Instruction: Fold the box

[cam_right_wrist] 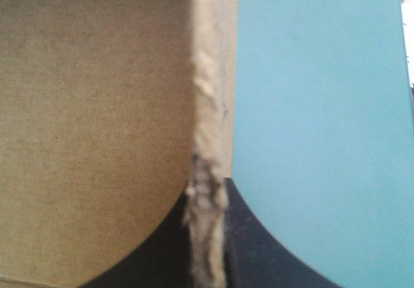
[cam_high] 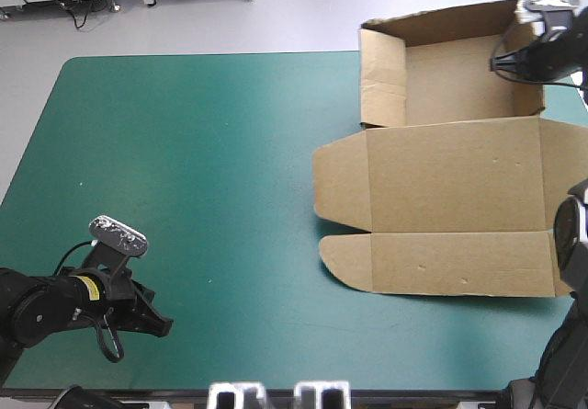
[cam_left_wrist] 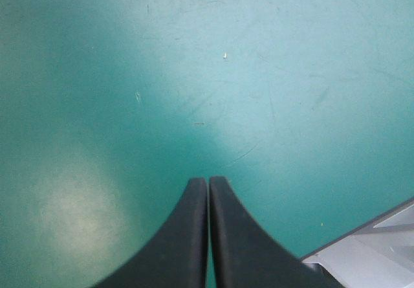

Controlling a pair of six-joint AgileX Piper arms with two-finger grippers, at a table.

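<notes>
Jaws: L gripper pressed together, empty; R gripper clamped on box wall.
L gripper: over bare teal-green table, near-left corner.
Box: far-right part of table; tray walls up at far edge, lid flat nearer.

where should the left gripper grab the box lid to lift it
Probably the lid's left ear flap, from the table's left, coming in low: the lid lies flat, and that free edge faces the left gripper.
</notes>
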